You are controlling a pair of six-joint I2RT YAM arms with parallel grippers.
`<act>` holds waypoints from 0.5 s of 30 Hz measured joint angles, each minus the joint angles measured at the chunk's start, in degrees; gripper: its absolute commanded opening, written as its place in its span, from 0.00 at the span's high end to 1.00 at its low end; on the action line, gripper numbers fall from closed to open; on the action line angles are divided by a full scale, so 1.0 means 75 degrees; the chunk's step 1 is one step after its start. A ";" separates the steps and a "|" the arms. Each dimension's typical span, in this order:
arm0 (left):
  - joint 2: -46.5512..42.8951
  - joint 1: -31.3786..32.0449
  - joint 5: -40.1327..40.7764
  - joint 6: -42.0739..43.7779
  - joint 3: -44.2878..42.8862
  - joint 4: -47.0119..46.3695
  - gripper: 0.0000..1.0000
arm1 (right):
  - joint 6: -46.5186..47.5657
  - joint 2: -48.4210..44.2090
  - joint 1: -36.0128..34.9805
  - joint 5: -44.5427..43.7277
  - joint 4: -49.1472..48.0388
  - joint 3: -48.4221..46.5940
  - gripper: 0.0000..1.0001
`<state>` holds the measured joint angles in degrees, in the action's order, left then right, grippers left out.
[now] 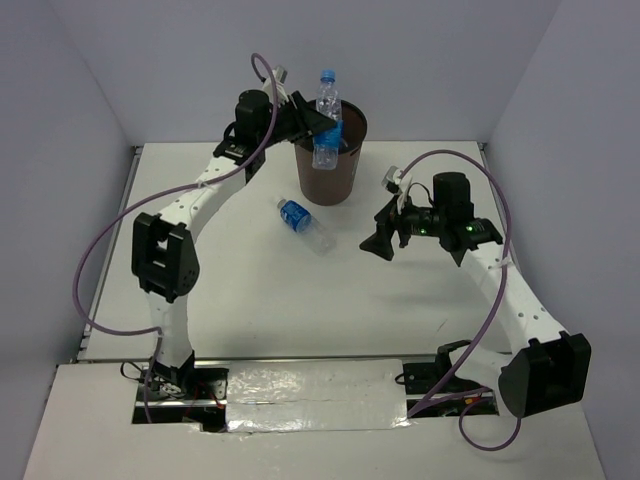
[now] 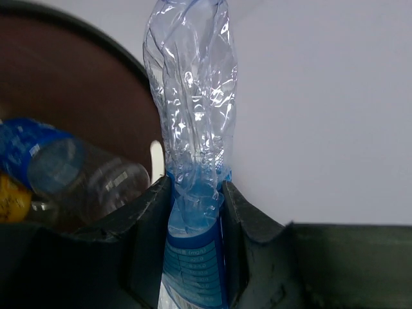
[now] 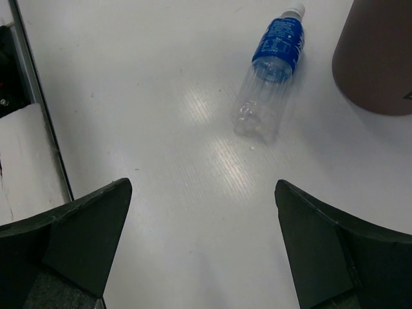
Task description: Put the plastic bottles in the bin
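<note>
**1. Current state.** The left gripper (image 2: 196, 193) is pinched tight on bottle 1 (image 2: 193, 96), a clear, crumpled water bottle, at the edge of its blue label. In the top view, bottle 1 stands roughly upright, cap uppermost, at the mouth of the bin (image 1: 332, 188). Its lower end overlaps the near rim, and it cannot be confirmed that this end is inside the rim.

**2. Other bottles.** Inside the bin lies bottle 2 (image 2: 87, 177), beside a yellow item (image 2: 9, 199) that cannot be identified. On the table (image 1: 250, 300), bottle 3 (image 3: 270, 77) lies on its side, near the bin base but apart from it. The right gripper (image 3: 203, 193) hovers over the table facing bottle 3, fingers spread wide, nothing between them.

**3. Progress (judgement).** 1 of 3 bottles is deposited, 1 is ready for release, and 1 is not yet picked.

**4. Hazards (judgement).**
- **Release off-centre:** if the lower end of bottle 1 is over the rim rather than inside it, the bottle may strike the rim and fall outside.
- **Sticking:** the squeezed wall may spring back and cling to 1 finger, so the bottle drops late or skewed.
- **Bin contact:** the left gripper sits close to the rim, and a sideways move may push or tip the bin.
- **Bottle 3:** being round and light, it may roll or skid if 1 finger reaches it first.
</note>
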<state>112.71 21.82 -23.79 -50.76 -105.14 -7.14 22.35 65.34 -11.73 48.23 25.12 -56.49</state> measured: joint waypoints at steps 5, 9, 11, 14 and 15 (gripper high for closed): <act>0.0749 -0.0128 0.0204 -0.0117 -0.0851 -0.0472 0.58 | -0.0052 0.0000 0.0000 0.0003 -0.0055 0.0111 0.00; 0.1052 -0.0140 0.0481 -0.0111 -0.1172 -0.1224 0.59 | -0.0052 -0.0023 0.0000 0.0003 -0.0087 0.0143 0.00; 0.1134 -0.0137 0.0688 -0.0073 -0.1201 -0.1760 0.59 | -0.0055 -0.0041 0.0000 0.0006 -0.0128 0.0210 0.00; 0.1274 -0.0131 0.1099 0.0026 -0.1201 -0.2530 0.54 | -0.0067 -0.0047 0.0000 0.0009 -0.0178 0.0323 0.00; 0.1343 -0.0119 0.1262 0.0152 -0.1201 -0.2798 0.52 | -0.0082 -0.0047 0.0000 0.0009 -0.0184 0.0353 0.00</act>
<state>122.78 20.93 -14.33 -49.63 -114.15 -28.12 21.74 64.99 -11.73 48.29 23.75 -53.84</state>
